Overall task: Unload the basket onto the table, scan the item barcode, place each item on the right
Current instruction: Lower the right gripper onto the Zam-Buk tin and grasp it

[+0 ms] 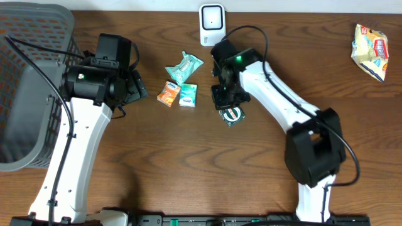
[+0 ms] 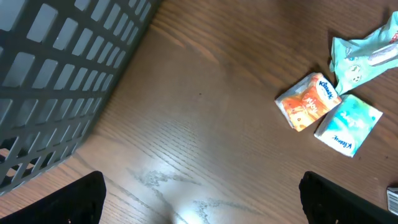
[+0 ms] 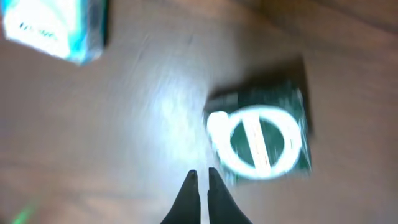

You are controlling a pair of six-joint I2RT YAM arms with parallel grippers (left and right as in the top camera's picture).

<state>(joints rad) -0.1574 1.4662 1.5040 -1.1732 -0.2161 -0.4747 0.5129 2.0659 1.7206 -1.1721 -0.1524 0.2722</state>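
Glossy dark brown wood-grain surface (image 1: 188,163) fills every view. Soft white glare (image 2: 180,214) of reflected light sits on it in both wrist views.

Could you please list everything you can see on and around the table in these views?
basket: one, grey, left end of the table
white scanner: one, white, far edge, centre
pouch: one, pale teal, near the centre
orange tissue pack: one, orange, just below the pouch
blue tissue pack: one, teal-blue and white, right beside the orange one
green packet: one, dark green with a white ring, centre
snack bag: one, yellow, far right corner
table: one, brown wood
left gripper: one, black, open and empty, over bare wood by the basket
right gripper: one, black, shut and empty, tips at the green packet's edge
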